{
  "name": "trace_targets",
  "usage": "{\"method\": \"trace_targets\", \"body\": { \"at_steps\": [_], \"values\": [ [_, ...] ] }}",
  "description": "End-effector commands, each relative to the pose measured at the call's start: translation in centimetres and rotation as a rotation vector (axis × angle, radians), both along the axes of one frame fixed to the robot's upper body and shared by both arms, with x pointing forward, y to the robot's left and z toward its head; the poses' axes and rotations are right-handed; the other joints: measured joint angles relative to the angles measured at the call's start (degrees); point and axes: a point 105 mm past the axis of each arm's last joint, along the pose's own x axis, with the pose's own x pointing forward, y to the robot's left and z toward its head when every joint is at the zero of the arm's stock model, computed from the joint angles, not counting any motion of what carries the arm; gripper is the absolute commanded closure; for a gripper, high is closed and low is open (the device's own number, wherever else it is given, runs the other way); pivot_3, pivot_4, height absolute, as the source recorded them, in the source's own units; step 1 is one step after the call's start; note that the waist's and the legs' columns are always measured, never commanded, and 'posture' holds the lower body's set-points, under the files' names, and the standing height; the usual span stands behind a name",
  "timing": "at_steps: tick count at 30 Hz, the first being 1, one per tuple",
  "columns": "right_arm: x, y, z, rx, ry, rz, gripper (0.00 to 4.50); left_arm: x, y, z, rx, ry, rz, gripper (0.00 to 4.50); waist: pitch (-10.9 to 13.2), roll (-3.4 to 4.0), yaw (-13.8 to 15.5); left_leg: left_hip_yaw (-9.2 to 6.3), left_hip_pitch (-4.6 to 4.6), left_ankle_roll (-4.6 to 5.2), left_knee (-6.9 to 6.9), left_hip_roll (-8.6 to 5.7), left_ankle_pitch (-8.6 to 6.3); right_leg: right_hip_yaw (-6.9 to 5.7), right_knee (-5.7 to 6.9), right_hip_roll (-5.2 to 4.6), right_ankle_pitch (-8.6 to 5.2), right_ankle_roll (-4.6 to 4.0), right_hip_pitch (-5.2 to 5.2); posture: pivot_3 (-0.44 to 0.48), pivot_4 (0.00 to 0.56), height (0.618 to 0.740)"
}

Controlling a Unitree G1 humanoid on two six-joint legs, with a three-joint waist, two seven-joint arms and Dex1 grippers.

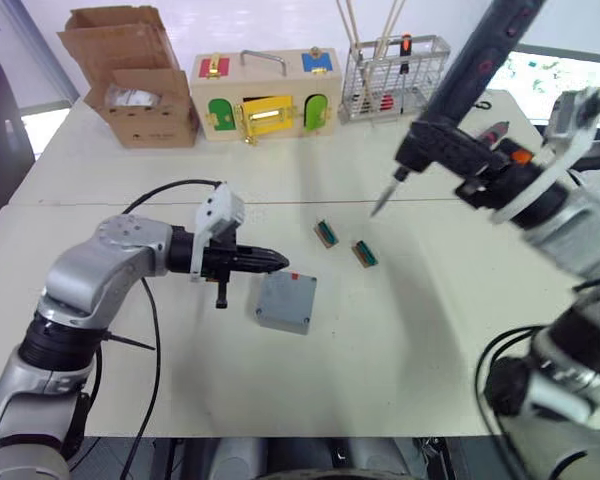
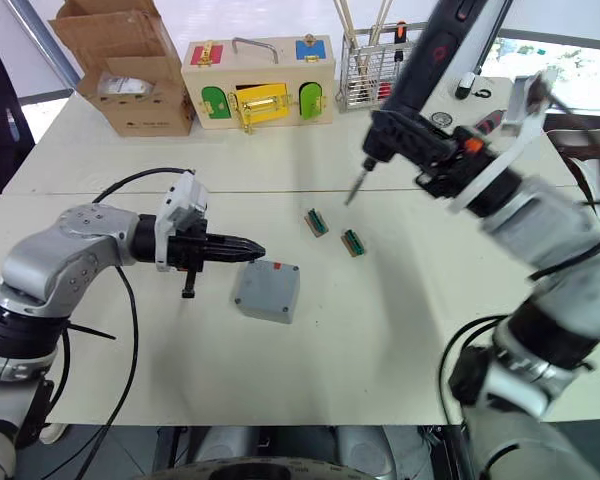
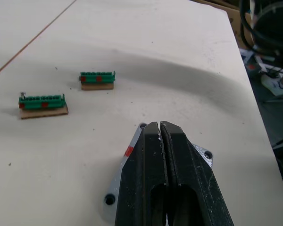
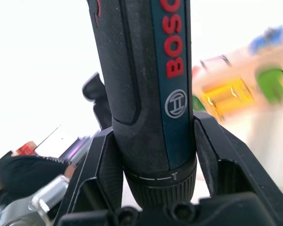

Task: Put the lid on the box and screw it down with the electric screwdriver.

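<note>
The grey box [image 1: 286, 302] lies flat on the table left of centre, with a red mark on its far side. Its top is a flat grey face with corner holes [image 3: 110, 199]; I cannot tell the lid apart from it. My left gripper [image 1: 280, 262] is shut and empty, its tips [image 3: 160, 127] over the box's far left edge. My right gripper [image 4: 155, 127] is shut on the electric screwdriver [image 1: 470, 80] and holds it tilted high at the right. The bit [image 1: 382, 200] points down at the table beyond the box.
Two small green terminal blocks [image 1: 326, 233] [image 1: 365, 253] lie between the box and the bit. At the back stand a cardboard carton [image 1: 130, 80], a wooden latch box [image 1: 263, 100] and a wire basket [image 1: 395, 75]. A black cable [image 1: 165, 186] loops behind my left arm.
</note>
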Motion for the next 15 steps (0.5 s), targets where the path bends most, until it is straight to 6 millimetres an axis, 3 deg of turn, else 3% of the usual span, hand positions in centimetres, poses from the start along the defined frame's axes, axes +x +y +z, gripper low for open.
{"method": "trace_targets", "body": {
  "at_steps": [1,8,15],
  "values": [
    [-2.1,3.0,1.1,-0.048,-0.241,-0.023,2.72,-0.4,0.5,0.5,0.022,-0.009,-0.007,4.5,0.0,-0.05,0.1,0.0,0.01,-0.05,0.03,-0.01,0.03,0.0,-0.04,-0.02,0.0,0.0,0.01,0.0,0.15,0.74],
    [-2.9,6.6,-5.1,-0.225,-0.27,0.073,2.72,-0.2,0.8,-1.2,0.117,-0.056,-0.003,4.5,0.0,-0.04,0.0,-0.01,0.1,-0.32,0.01,-0.05,0.18,0.01,-0.08,0.0,0.0,0.0,0.05,0.0,0.15,0.74],
    [-2.8,7.6,-7.5,-0.266,-0.247,0.099,2.72,-0.3,0.2,-3.0,0.162,-0.09,-0.02,4.5,0.0,-0.05,0.1,-0.04,0.15,-0.32,0.01,-0.02,0.18,0.01,-0.03,0.02,0.0,0.0,0.06,0.0,0.15,0.74]
  ]
}}
